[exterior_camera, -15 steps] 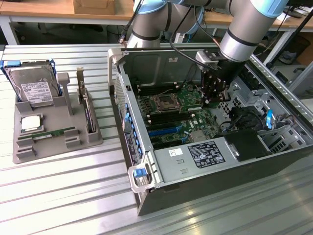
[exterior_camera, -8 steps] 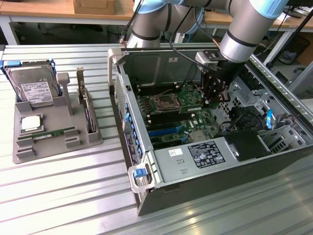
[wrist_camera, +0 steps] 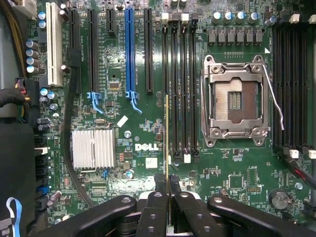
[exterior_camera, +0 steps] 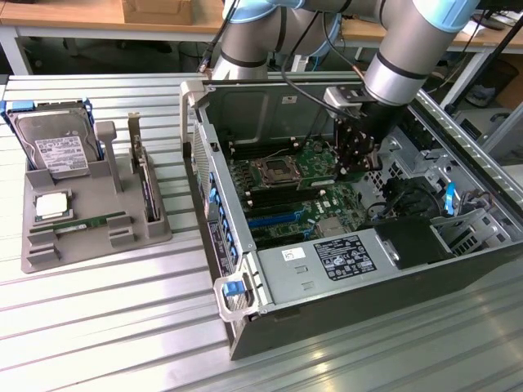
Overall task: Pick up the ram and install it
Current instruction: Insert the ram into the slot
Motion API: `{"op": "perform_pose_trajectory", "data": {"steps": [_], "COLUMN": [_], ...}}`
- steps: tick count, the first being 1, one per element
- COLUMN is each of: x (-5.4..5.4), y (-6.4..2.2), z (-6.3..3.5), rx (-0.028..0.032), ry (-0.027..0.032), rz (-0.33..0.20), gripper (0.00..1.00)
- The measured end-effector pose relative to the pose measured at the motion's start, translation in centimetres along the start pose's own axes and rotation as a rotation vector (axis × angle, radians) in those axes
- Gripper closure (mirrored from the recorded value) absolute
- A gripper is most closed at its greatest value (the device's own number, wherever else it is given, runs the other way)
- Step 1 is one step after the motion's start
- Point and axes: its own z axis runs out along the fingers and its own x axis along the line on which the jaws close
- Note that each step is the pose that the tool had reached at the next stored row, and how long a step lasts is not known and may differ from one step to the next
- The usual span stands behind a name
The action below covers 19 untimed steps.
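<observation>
On the ribbed metal bench, the open computer case [exterior_camera: 351, 245] lies under your arm. Your gripper [wrist_camera: 167, 190] is clamped on the ram [wrist_camera: 167, 143], held edge-on just above the memory slots [wrist_camera: 178, 89] beside the empty processor socket [wrist_camera: 236, 101]. Keep the stick parallel to its slot and press evenly.

The exterior view looks down at a slant from high above the ribbed metal table [exterior_camera: 98, 327], taking in the open computer case [exterior_camera: 359, 204] towards the exterior view's right and a grey parts holder [exterior_camera: 90, 212] near the table's far edge on the exterior view's left. The wrist view looks straight down, close over the motherboard [wrist_camera: 148, 148]. Both views share that motherboard [exterior_camera: 302, 192] and its processor socket [wrist_camera: 236, 101]
</observation>
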Motion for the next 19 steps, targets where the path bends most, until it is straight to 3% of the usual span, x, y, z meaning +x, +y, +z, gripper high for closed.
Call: {"op": "perform_pose_trajectory", "data": {"steps": [3,6,7,11,19], "x": [0.0,0.1,0.1,0.1,0.2], "y": [1.15,3.33,4.55,6.74,7.73], "z": [0.06,0.17,0.24,0.44,1.41], "rx": [0.0007,0.0029,0.0039,0.0043,0.0044], "ry": [0.0000,0.0000,-0.0001,-0.0003,-0.0004], "rz": [0.000,0.000,0.000,0.000,0.000], "gripper": [0.88,0.88,0.88,0.88,0.88]}}
